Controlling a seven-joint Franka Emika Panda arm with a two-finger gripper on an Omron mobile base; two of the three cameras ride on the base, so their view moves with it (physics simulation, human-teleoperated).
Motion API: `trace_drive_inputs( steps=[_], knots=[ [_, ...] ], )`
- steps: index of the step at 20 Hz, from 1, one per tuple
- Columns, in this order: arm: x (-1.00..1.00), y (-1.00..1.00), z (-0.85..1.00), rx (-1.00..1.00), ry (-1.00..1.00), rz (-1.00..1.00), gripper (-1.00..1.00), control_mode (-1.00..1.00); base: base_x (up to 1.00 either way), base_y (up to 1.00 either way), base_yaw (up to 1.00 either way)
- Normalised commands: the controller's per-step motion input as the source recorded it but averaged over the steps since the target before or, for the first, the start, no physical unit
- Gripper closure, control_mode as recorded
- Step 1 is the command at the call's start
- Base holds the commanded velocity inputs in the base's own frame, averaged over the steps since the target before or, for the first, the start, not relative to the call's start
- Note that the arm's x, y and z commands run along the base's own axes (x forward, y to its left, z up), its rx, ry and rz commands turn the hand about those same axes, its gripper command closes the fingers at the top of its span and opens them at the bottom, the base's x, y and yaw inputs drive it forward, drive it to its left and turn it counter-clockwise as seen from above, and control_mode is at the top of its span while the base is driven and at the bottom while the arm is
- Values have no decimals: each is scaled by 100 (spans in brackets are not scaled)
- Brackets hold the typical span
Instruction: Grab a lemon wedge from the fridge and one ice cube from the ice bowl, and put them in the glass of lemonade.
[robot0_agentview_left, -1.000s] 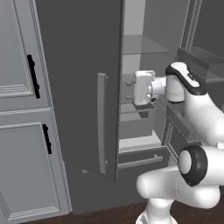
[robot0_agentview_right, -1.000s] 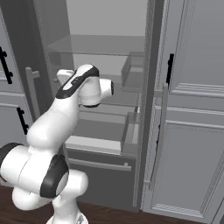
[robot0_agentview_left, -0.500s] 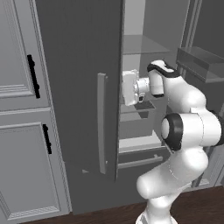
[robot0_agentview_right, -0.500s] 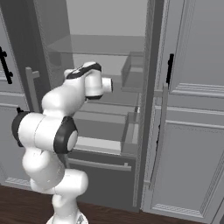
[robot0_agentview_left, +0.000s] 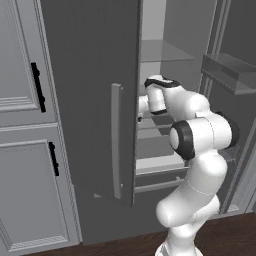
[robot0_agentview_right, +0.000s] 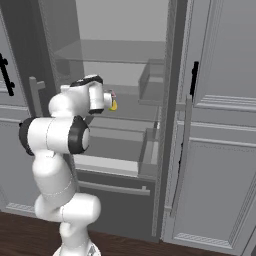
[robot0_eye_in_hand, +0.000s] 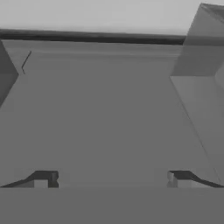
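Light grey panelled cabinets (robot0_agentview_left: 30, 150) stand left of the fridge (robot0_agentview_left: 90, 100), whose left door hangs open beside the arm. Inside the fridge, the gripper (robot0_agentview_right: 111, 102) reaches over a glass shelf (robot0_agentview_right: 130, 112), with the lemon wedge (robot0_agentview_right: 114, 105) off by its wrist. Risk, as I judge it: closing off-centre could nudge the tiny wedge away across the smooth shelf. The fingers (robot0_eye_in_hand: 43, 178) stand fully spread and hold nothing.
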Motion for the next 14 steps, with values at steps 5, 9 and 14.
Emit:
trace_drive_inputs(
  steps=[5, 9, 14],
  knots=[
    [-71, 100, 2, 1, 0, 41, -100, -100, 0, 0, 0],
    [-85, 100, 5, 0, -3, 41, -100, -100, 0, 0, 0],
    [-66, 98, 32, 0, -18, 18, -100, -100, 0, 0, 0]
  ],
)
